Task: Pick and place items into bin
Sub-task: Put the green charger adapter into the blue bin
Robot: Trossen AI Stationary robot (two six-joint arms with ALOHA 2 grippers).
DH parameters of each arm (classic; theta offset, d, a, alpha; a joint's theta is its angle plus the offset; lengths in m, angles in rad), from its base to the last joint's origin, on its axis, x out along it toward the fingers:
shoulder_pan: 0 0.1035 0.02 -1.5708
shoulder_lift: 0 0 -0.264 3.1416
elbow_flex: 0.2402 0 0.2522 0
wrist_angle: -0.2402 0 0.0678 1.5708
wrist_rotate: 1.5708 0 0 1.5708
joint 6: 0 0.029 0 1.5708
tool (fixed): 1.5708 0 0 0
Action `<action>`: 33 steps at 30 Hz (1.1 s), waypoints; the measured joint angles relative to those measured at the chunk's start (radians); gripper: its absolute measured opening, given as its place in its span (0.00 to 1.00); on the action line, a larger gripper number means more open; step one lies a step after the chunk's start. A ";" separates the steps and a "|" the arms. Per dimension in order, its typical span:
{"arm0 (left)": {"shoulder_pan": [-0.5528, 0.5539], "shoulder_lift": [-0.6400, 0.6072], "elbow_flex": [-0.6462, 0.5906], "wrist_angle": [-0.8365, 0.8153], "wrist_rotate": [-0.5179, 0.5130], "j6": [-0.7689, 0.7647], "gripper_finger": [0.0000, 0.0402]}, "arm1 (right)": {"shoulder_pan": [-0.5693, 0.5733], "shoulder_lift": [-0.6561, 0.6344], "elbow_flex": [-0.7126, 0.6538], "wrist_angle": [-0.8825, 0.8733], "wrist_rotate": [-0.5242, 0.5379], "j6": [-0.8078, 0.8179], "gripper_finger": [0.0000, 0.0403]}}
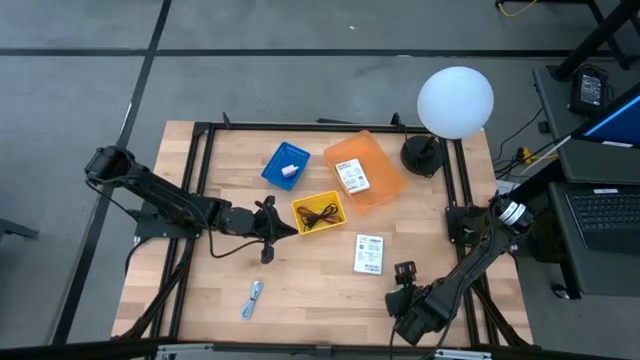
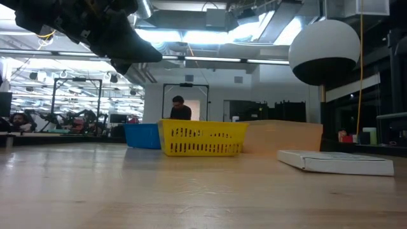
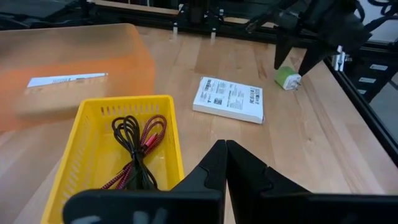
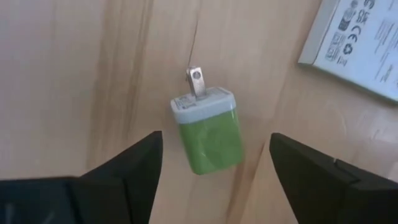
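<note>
One small green piece (image 4: 208, 137), a plug-in charger with a white end and a metal prong, lies flat on the counter (image 1: 310, 290) directly under my right gripper (image 4: 213, 171), whose fingers stand spread on either side of it without touching. I judge it light, rigid and smooth-sided, so it could skate on the wood; I would close across the green body's flat sides, clear of the prong. Just beside it lies one white labelled packet (image 1: 368, 253), thin and flat, likely harder to lift off the counter. Farther off, the yellow bin (image 3: 112, 155) holds the black cord (image 3: 127, 134) and dark-red cord (image 3: 149, 140); the orange bin (image 1: 365, 168) has the second packet (image 1: 352, 177); the blue bin (image 1: 285, 165) holds something pale, too small to identify. A blue-silver piece (image 1: 252, 297) lies alone near the counter's front. My left gripper (image 3: 225, 163) hovers by the yellow bin, fingers pressed together, empty.
</note>
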 joint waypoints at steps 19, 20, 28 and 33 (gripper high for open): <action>-0.009 0.000 0.000 0.000 0.008 -0.021 0.00 | 0.000 0.000 -0.101 0.122 -0.047 0.042 0.63; -0.013 0.000 0.000 0.000 0.008 -0.023 0.00 | -0.001 -0.001 -0.103 0.125 -0.048 0.049 0.62; -0.037 0.000 0.000 0.000 0.001 -0.026 0.01 | -0.002 -0.001 -0.107 0.156 -0.050 -0.001 0.55; -0.040 0.000 0.000 0.003 0.001 -0.029 0.00 | -0.002 0.000 -0.108 0.161 -0.051 0.010 0.52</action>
